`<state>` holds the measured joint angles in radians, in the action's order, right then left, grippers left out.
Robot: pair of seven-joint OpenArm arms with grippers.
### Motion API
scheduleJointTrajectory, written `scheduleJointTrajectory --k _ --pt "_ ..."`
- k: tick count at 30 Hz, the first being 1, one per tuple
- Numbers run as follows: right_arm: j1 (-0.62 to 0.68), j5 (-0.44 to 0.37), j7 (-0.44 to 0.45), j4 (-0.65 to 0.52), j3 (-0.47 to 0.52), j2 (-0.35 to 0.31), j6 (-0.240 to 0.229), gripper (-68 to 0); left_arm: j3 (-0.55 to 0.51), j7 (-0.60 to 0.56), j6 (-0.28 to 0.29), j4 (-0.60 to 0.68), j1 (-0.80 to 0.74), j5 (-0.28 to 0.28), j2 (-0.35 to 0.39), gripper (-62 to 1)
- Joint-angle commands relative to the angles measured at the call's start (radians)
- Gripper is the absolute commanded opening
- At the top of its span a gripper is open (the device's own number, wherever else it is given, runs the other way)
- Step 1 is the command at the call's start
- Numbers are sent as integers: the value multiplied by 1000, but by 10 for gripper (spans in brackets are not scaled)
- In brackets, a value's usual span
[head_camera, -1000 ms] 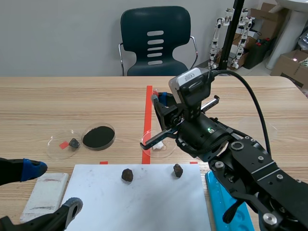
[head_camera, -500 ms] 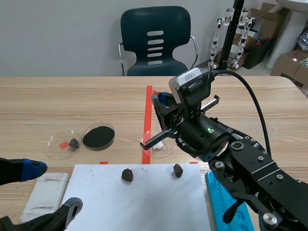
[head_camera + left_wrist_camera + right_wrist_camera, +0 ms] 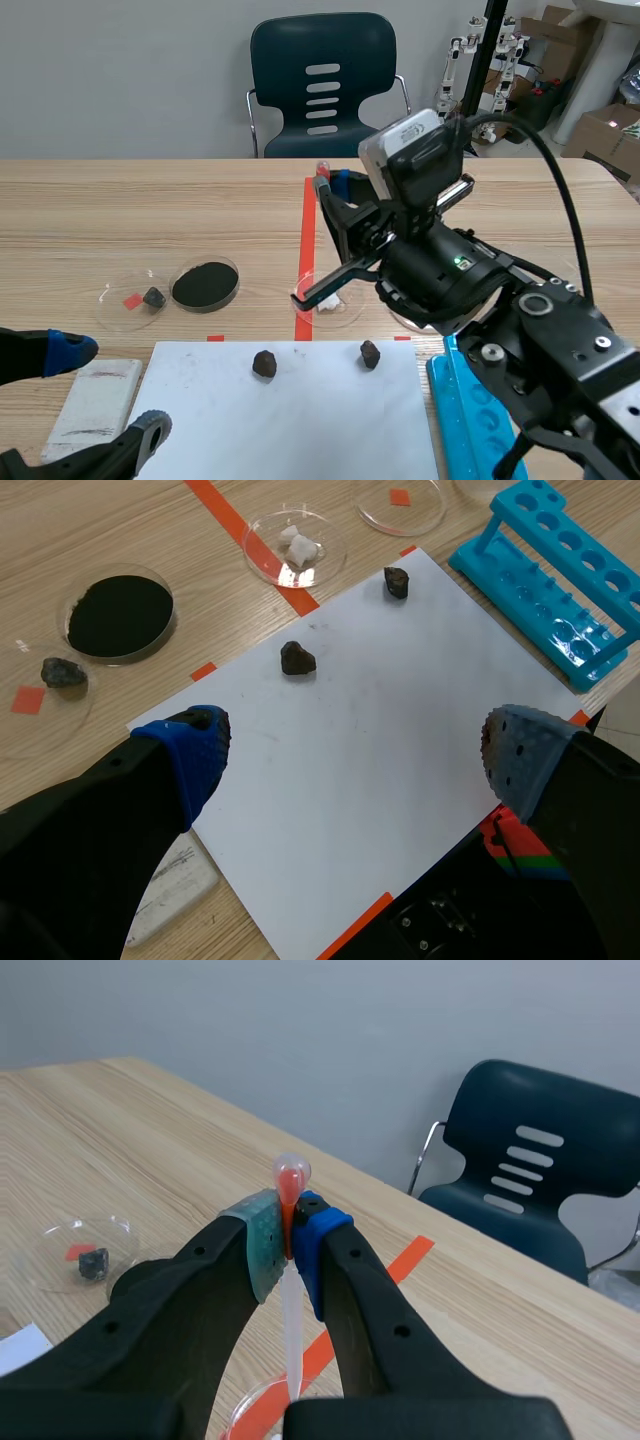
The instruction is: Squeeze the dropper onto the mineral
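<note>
No writing, brand or number can be read in any view, save a "CE" mark on the right arm's wrist camera. The cardboard box [image 3: 610, 125] behind the table is too small to tell; any print on it is a blur.

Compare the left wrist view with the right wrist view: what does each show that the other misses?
Only the left wrist view: the white paper with the nearer mineral and farther mineral on it, the blue tube rack beside it, and the open left gripper over the paper.
Only the right wrist view: the dropper, orange-red bulb up, pinched in the right gripper, and the chair behind.
Both: the wooden table, the orange tape line, and the small dish holding a dark stone.
</note>
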<state>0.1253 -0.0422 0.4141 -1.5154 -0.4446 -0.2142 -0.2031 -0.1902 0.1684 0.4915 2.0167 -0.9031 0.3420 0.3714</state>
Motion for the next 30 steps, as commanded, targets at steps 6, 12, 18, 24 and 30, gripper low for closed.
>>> scheduleJointTrajectory --k 6,12,18,24,30 --pt "161 -14 -68 -243 32 -77 1 -666 -2 -14 2 27 -8 14 -5 -82" --pt "376 -14 -98 -454 126 -131 0 -666 -2 -14 2 27 -8 14 -5 -82" --pt "582 -43 -86 -587 233 -200 -61 -666 -2 -14 2 27 -8 14 -5 -82" --pt "734 -62 -3 -620 370 -201 -161 -666 -2 -14 2 27 -8 14 -5 -82" --pt "812 -128 128 -619 520 -202 -272 -666 -2 -14 2 27 -8 14 -5 -82"
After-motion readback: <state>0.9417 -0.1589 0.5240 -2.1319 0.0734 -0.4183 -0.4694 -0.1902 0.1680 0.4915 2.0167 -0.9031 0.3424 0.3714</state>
